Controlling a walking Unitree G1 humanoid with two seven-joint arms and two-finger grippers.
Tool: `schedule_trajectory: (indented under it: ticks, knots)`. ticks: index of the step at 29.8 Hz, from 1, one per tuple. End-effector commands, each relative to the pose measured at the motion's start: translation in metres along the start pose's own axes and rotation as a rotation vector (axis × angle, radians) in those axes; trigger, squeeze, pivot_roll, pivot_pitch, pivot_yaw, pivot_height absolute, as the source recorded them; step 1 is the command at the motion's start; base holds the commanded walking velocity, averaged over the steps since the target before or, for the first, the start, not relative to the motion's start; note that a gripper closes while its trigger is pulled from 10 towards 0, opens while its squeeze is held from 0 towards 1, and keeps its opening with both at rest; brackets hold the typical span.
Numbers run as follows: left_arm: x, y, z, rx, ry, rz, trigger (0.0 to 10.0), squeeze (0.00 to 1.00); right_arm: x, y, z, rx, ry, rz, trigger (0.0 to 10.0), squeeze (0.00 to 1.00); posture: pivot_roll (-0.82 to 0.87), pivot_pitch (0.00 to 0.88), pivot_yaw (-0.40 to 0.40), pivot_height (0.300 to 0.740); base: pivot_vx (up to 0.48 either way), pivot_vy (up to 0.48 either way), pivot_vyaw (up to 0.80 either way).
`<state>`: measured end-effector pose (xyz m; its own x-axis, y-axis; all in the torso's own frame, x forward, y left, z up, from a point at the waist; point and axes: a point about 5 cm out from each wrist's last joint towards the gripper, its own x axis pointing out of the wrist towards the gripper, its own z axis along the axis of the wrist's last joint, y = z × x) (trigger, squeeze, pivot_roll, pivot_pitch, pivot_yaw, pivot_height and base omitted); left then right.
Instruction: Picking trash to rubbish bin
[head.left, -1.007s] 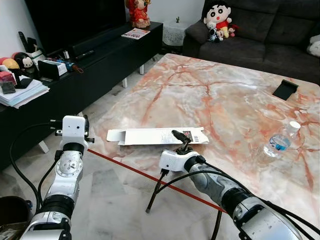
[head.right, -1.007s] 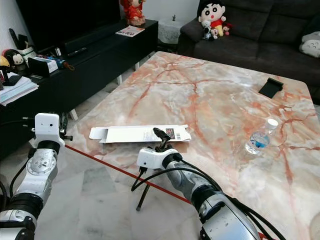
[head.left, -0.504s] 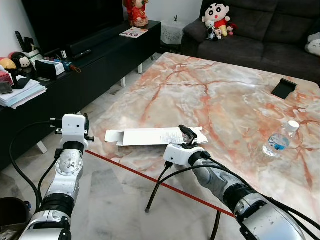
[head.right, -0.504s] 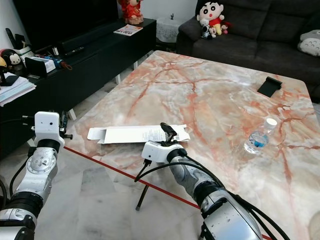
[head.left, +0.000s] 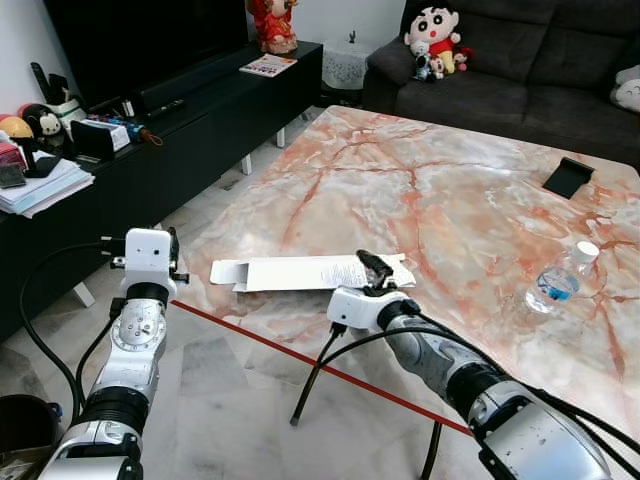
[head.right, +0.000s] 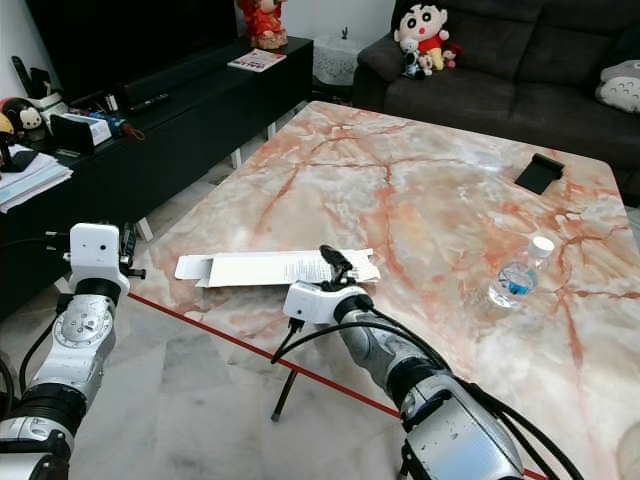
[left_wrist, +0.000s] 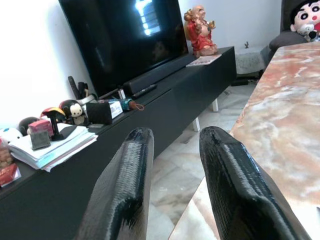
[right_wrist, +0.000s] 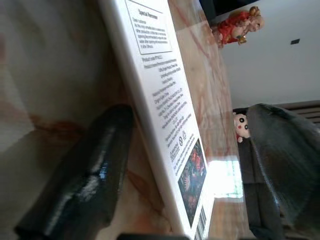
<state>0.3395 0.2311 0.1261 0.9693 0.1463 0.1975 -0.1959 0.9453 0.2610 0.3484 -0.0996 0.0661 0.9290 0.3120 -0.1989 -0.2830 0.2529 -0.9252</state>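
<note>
Marble table (head.left: 470, 200) holds flat white carton (head.left: 310, 272), bottle (head.left: 560, 280); sofa (head.left: 520, 70) behind

- Table (head.left: 470, 200): pale marble, veined in orange-red.
- Carton (head.left: 300, 272): white, black print, a dark picture panel at one end.
- Bottle (head.left: 560, 280): clear, white cap, blue label.
- Sofa (head.left: 520, 70): dark grey.
- TV cabinet (head.left: 200, 130): black.

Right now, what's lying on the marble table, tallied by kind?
Flattened white cardboard carton: 1
Clear plastic water bottle with white cap: 1
Small black rectangular object, identity unclear: 1
Total: 3
</note>
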Motion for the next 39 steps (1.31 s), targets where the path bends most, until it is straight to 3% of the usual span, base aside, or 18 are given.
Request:
schedule_trajectory:
  ticks: [1,36,39]
  knots:
    - [0.0049,-0.0030,0.0081,0.020,-0.026,-0.015,10.0,0.00,0.0019,-0.0027,0.0016,-0.014,-0.002,0.008,0.0,0.00,0.08,0.000,-0.064,0.740,0.000,0.000,0.00]
    - [0.0076,-0.0062,0.0092,0.014,-0.017,-0.033,10.0,0.00,0.0017,0.0003,0.0052,0.016,-0.015,0.014,0.0,0.00,0.08,0.003,-0.055,0.740,0.000,0.000,0.00]
    - [0.0076,-0.0062,0.0091,0.015,-0.016,-0.033,10.0,0.00,0.0024,-0.0023,0.0051,0.078,-0.004,-0.001,0.0,0.00,0.08,0.002,-0.055,0.740,0.000,0.000,0.00]
